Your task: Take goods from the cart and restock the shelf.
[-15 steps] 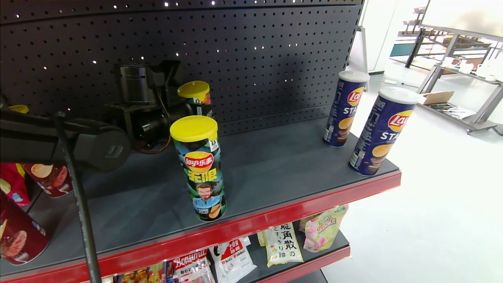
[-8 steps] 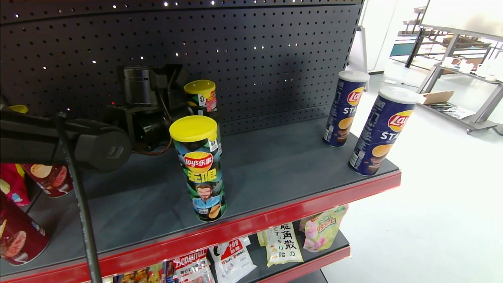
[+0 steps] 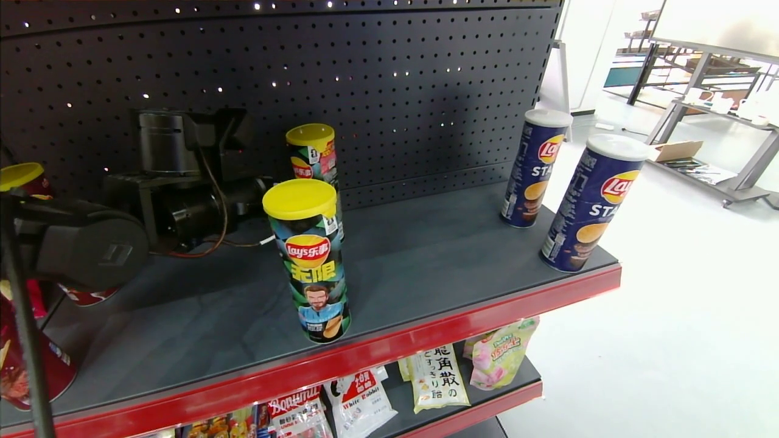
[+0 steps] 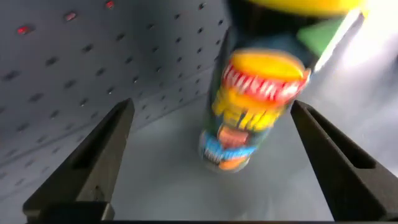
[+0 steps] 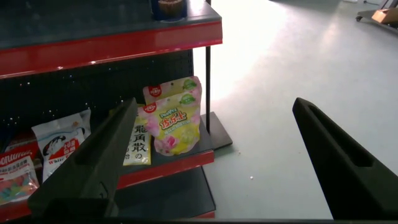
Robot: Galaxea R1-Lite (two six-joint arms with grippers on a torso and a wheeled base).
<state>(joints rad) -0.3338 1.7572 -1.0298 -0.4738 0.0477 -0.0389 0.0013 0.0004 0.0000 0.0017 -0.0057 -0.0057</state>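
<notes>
Two chip cans with yellow lids stand on the grey shelf [image 3: 426, 255]. The rear can [image 3: 311, 155] is upright against the pegboard, and the front can [image 3: 309, 267] stands near the red shelf edge. My left gripper [image 3: 258, 191] hangs just left of the rear can, apart from it. In the left wrist view the left gripper [image 4: 212, 109] is open, with that can [image 4: 252, 106] standing ahead between the spread fingers, untouched. My right gripper [image 5: 214, 102] is open and holds nothing, low beside the lower shelf [image 5: 168, 168].
Two blue chip cans [image 3: 535, 173] [image 3: 590, 207] stand at the shelf's right end. Red cans [image 3: 24, 365] crowd the left end. Snack bags [image 3: 432, 377] fill the lower shelf. Bare shelf lies between the front can and the blue cans.
The left gripper set the rear can upright by the pegboard, let go of it and drew back to the left. The other cans have not moved.
</notes>
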